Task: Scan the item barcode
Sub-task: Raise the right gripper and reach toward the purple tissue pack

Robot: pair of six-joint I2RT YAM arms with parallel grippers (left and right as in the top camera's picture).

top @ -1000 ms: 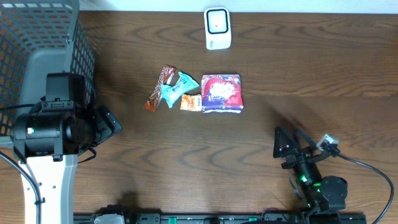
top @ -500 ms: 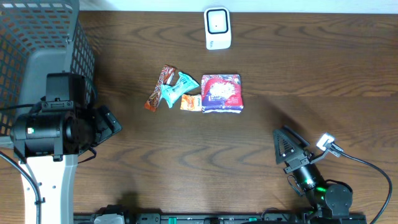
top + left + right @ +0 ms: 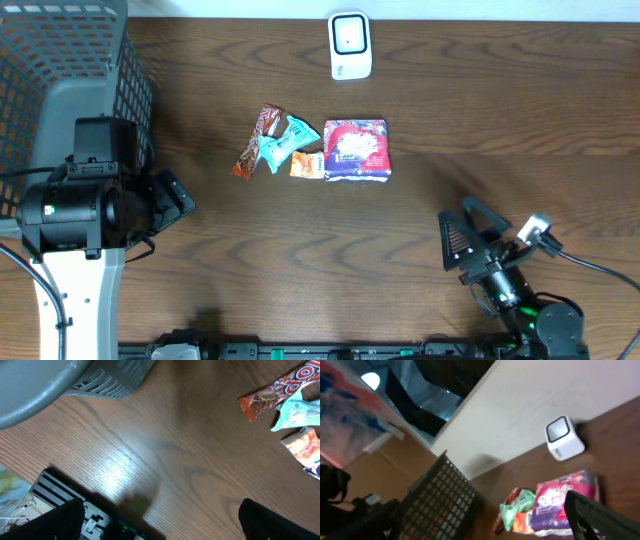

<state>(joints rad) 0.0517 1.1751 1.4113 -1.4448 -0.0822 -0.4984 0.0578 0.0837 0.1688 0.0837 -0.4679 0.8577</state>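
1. Packets [image 3: 312,150] lie bunched mid-table, short of the scanner [image 3: 350,45], untouched.
2. Left gripper [image 3: 172,200] and right gripper [image 3: 465,230] both gape wide, empty, well apart from them.
3. Apparently nothing is done yet: picking one up and showing its barcode to the scanner remain.

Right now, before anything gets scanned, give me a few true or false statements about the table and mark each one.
The left claw and right claw are both open and empty. True.
The purple packet touches the white scanner. False: bare table separates them.
The orange packet lies between the teal wrapper and the purple packet. True.
The mesh basket stands on the right claw's side. False: it is on the left claw's side.
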